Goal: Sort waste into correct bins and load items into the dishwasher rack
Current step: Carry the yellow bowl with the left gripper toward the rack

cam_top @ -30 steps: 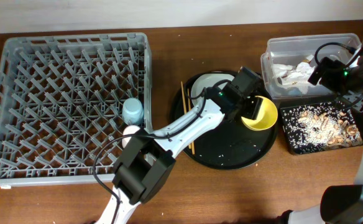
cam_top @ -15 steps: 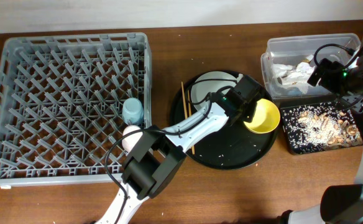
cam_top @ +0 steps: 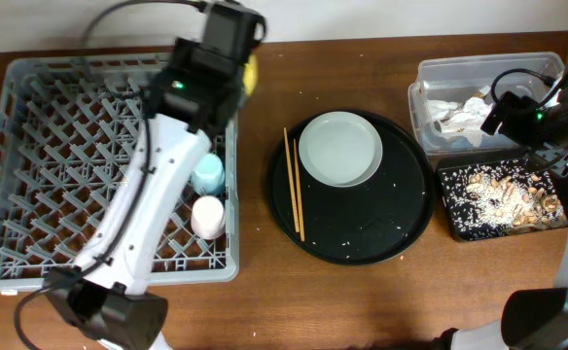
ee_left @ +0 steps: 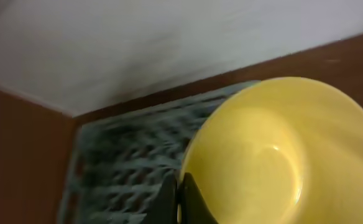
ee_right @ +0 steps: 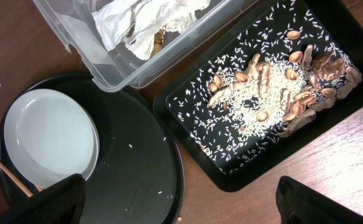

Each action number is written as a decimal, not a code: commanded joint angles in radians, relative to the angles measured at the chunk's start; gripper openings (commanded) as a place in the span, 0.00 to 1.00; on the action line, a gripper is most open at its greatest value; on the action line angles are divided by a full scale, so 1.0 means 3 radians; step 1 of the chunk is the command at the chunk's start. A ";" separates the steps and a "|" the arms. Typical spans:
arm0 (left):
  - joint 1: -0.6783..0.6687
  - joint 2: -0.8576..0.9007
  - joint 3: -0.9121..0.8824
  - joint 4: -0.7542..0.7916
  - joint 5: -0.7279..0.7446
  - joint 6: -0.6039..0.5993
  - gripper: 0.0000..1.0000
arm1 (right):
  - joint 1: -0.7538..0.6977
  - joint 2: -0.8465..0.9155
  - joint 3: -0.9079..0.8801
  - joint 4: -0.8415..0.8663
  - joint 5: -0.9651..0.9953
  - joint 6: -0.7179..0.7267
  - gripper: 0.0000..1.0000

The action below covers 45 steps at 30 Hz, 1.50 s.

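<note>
The loading of the dishwasher rack [cam_top: 60, 165] is being dealt with. The small yellow bowl [ee_left: 275, 162] is being gripped by its rim between the closed left fingers [ee_left: 168, 198]. It is being held in the air at the rack's far right corner, and only a yellow sliver of it is being shown beside the arm in the overhead view. The blue cup [cam_top: 207, 175] and the pink cup [cam_top: 209, 216] are being held among the pegs along the rack's right side. The grey-green plate [cam_top: 339, 148] and the chopsticks [cam_top: 294, 185] are being left on the round black tray [cam_top: 362, 233], so the loading is being judged about half done. The right fingers [ee_right: 51, 202] are being held wide apart, gripping nothing, above the clear tub [ee_right: 88, 59] of crumpled napkins [ee_right: 132, 22] and the black rectangular tray [ee_right: 225, 177] of rice and food scraps [ee_right: 262, 81]. Next, a lowering of the bowl between free pegs beyond the blue cup is probably being called for, on edge so that it is propped before release. A peg catching the rim is being judged the main risk.
</note>
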<state>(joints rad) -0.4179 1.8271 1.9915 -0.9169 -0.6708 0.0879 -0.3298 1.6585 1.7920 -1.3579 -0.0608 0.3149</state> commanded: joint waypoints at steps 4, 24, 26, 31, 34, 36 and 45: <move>0.0210 0.0454 0.0009 0.0322 -0.1497 0.0201 0.01 | -0.0015 -0.0060 -0.0028 0.0000 0.0053 0.0015 0.99; 0.0048 0.1222 -0.0504 0.0275 -0.2089 -0.0167 0.00 | -0.0015 -0.0060 -0.0028 0.0000 0.0053 0.0015 0.98; 0.0066 0.1222 -0.0504 0.0399 -0.2335 -0.0013 0.00 | -0.0015 -0.0060 -0.0028 0.0000 0.0055 0.0015 0.98; 0.0041 0.1222 -0.0504 0.0467 -0.2267 0.0027 0.00 | -0.0015 -0.0060 -0.0028 0.0000 0.0055 0.0015 0.98; -0.0081 0.1222 -0.0504 0.0460 -0.2092 0.0025 0.00 | -0.0015 -0.0060 -0.0028 0.0000 0.0053 0.0015 0.98; -0.0149 0.1222 -0.0504 0.0460 -0.1781 0.0025 0.01 | -0.0015 -0.0060 -0.0028 0.0000 0.0053 0.0017 0.98; -0.0398 0.1221 -0.0502 0.0511 -0.0870 0.0025 0.66 | -0.0015 -0.0060 -0.0028 0.0000 0.0053 0.0015 0.98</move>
<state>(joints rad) -0.5068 2.1952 1.8469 -0.7761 -1.0901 0.1009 -0.3298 1.6585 1.7874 -1.3579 -0.0608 0.3149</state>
